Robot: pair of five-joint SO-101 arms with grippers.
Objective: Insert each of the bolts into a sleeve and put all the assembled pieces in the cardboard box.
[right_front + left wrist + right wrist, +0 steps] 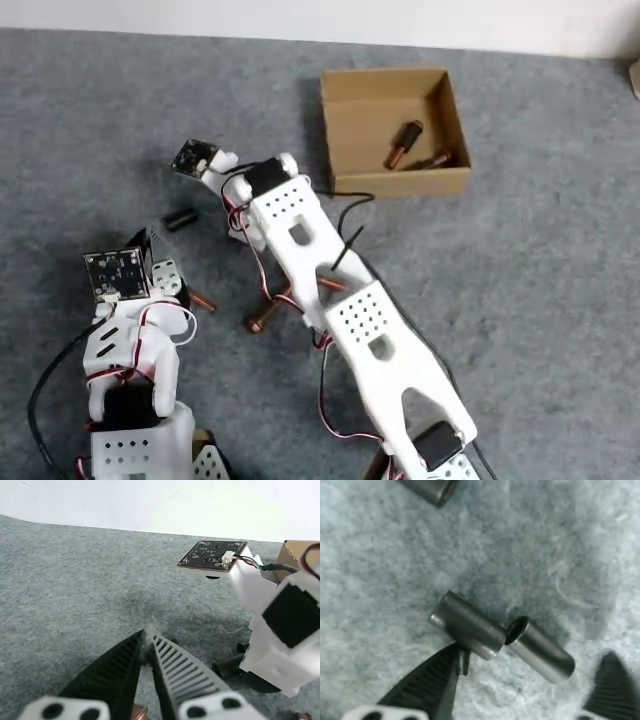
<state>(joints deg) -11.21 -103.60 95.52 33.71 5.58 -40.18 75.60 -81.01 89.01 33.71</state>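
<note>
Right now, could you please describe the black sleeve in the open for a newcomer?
Left of the brown cardboard box, a long white arm ends over the grey carpet. Beside its tip lies the short black tube-shaped sleeve, dark and stubby where the nearby copper-coloured bolts are bright and slim.

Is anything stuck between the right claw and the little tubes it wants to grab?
No, nothing visible is in the way. The right claw is open, and two sleeves lie end to end on the carpet just ahead of it. One finger is right beside a sleeve.
</note>
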